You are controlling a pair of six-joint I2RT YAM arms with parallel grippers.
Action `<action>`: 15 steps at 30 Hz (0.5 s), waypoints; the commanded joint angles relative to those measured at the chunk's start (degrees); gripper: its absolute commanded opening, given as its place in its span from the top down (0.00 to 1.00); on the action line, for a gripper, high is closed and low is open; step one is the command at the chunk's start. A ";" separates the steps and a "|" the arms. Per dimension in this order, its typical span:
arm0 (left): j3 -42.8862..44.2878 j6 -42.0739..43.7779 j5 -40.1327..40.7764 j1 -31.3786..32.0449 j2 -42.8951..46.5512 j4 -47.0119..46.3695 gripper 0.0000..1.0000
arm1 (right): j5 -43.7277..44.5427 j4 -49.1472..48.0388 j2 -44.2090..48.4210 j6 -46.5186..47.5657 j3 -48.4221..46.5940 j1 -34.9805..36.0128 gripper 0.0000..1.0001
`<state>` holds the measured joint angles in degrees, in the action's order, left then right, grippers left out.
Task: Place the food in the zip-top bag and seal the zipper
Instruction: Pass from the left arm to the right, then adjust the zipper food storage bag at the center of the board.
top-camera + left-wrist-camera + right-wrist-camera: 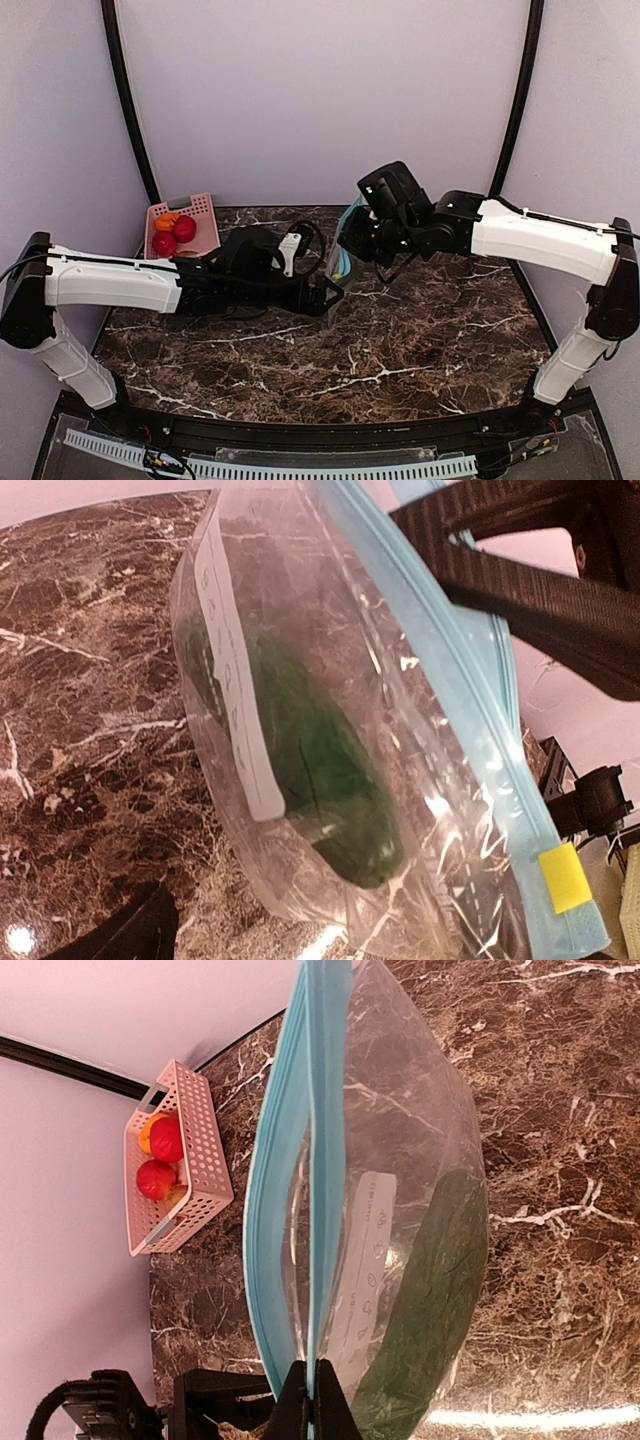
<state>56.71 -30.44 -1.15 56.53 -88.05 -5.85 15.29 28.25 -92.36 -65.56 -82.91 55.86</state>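
The clear zip-top bag (338,258) stands on edge between the grippers, its mouth gaping. It holds a dark green elongated item (430,1290), which also shows in the left wrist view (320,770). My right gripper (315,1400) is shut on one side of the teal zipper (325,1160); the other side (262,1220) bows away. My left gripper (328,296) sits at the bag's lower part, jaws spread, with one finger (135,930) showing left of the bag (400,810). Two red pieces (167,1140) (155,1178) and an orange one (147,1132) lie in the pink basket (205,1160).
The pink basket (205,222) stands at the back left of the marble table (420,340), behind the left arm. A yellow tab (565,877) marks the zipper's end. The right gripper's black fingers (520,580) cross the top of the left wrist view.
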 commanded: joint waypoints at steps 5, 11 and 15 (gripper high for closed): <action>0.20 2.61 5.59 0.17 0.56 -7.96 0.22 | -3.12 -4.34 0.06 -1.79 0.84 0.57 1.00; -0.07 4.47 7.51 0.19 0.04 -8.52 0.52 | -4.03 -5.77 0.17 -1.77 1.35 0.55 1.00; 0.74 5.11 6.76 0.19 -0.41 -6.70 0.72 | -3.96 -5.87 0.14 -1.85 1.97 0.57 1.00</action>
<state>56.73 -27.07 4.99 56.53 -88.14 -13.17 11.81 24.49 -92.36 -66.85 -82.04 55.90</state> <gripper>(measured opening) 0.353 0.006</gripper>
